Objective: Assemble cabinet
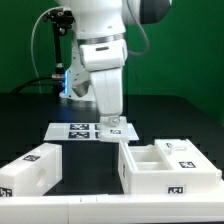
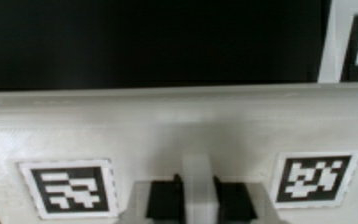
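Your fingers (image 2: 158,198) clamp a tagged panel (image 2: 176,130) over the marker board (image 1: 75,131). An open box (image 1: 170,178) sits nearby.

Cabinet box (image 1: 168,165), exterior view's right: white plastic, matt, smooth walls. Loose part (image 1: 30,172), exterior view's left: same white matt plastic. Table (image 1: 95,165): black, matt. Arm shell (image 1: 105,45): white, glossy. Marker board (image 1: 70,130): flat white, matt, black printed tags.

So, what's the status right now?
Gripper low by marker board, fingers at white tagged panel; grip unclear. Cabinet box, second block sit apart. Nothing blocking.
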`<state>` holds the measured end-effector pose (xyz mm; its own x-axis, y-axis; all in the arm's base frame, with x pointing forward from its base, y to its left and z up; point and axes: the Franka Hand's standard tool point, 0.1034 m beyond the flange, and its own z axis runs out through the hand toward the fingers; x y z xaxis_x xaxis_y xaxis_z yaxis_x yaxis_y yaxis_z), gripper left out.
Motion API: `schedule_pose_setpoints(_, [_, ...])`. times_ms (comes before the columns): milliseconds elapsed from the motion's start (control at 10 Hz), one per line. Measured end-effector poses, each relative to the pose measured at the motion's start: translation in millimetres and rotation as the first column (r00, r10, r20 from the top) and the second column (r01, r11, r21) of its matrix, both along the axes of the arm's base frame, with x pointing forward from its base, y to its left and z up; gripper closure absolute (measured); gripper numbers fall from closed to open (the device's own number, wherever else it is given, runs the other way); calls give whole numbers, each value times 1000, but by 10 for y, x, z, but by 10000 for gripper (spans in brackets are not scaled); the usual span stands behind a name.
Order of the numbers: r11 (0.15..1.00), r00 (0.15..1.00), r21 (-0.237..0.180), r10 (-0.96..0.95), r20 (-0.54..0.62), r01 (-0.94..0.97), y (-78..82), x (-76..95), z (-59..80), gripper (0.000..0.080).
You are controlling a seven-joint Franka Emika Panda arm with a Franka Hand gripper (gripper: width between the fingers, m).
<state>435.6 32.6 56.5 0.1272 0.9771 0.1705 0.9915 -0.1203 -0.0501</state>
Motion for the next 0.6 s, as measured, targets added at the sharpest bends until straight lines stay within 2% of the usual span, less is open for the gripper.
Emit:
schedule_pose_setpoints(100, [1000, 1000, -3, -4, 2, 4, 70, 5, 26, 734])
schedule_pose_setpoints(300, [1000, 1000, -7, -13, -5, 13, 20, -6, -3, 734])
schedule_pose_setpoints(600, [1000, 1000, -6, 8, -24, -8, 63, -4, 15, 734])
